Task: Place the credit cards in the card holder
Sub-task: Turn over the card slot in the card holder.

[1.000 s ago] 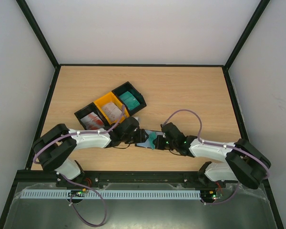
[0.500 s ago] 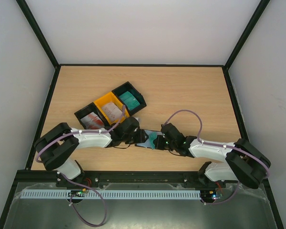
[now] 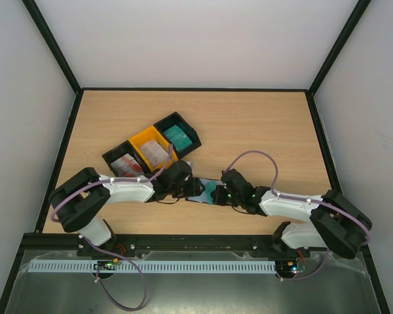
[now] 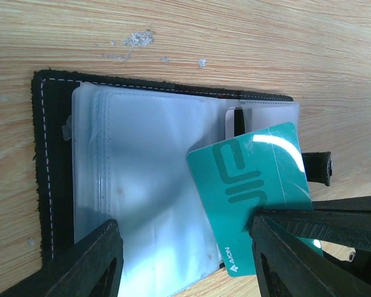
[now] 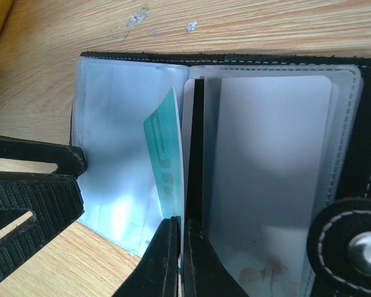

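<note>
A: Your card holder (image 4: 49,154) lies open and flat on the table (image 4: 235,37), between your two arms, with its clear sleeves (image 4: 142,185) facing up. Your right gripper (image 5: 176,247) is pinched closed on a teal card (image 4: 253,185), taking it by one end. The card lies slanted across the sleeves, one corner close to a pocket mouth by the spine. I can't tell whether that corner is inside.

B: Agreed. Your left gripper (image 4: 185,247) stands wide, a finger on either side over the sleeves, holding nothing. Whether it touches the plastic isn't clear.

A: I'd judge the card light, stiff and slick, so a narrow pinch at one end may let it swivel. You'd do better gripping squarely across the short edge, leaving the leading end free.

B: The sleeves look soft and floppy, so they'll likely buckle if you push in at a slant. The holder seems light enough to slide, so pin its black cover rather than the plastic. More cards (image 3: 179,136) sit in the bins (image 3: 158,134) farther back.
</note>
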`<state>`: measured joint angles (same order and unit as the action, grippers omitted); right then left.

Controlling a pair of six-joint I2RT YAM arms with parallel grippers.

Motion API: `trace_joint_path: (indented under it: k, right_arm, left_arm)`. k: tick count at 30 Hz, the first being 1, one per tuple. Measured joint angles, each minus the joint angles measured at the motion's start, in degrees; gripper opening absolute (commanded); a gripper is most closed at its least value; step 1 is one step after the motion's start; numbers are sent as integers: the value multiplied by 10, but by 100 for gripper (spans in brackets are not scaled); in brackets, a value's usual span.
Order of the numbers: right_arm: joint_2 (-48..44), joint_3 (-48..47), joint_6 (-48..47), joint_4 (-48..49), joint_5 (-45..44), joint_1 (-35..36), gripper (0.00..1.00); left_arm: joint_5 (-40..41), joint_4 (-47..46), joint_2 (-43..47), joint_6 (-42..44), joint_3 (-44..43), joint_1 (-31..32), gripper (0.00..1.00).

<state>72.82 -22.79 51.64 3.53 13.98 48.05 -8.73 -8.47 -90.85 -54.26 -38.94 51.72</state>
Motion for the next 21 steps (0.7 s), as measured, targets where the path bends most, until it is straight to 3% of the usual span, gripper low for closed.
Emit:
trace_joint_path:
  k: [13, 21]
  right_arm:
    - [7, 3, 5, 13, -2, 0, 2]
    - [-7, 19, 18, 31, -4, 0, 2]
  left_arm:
    - [-47, -54, -56, -1, -31, 0, 59]
    - [-68, -86, -78, -4, -32, -4, 45]
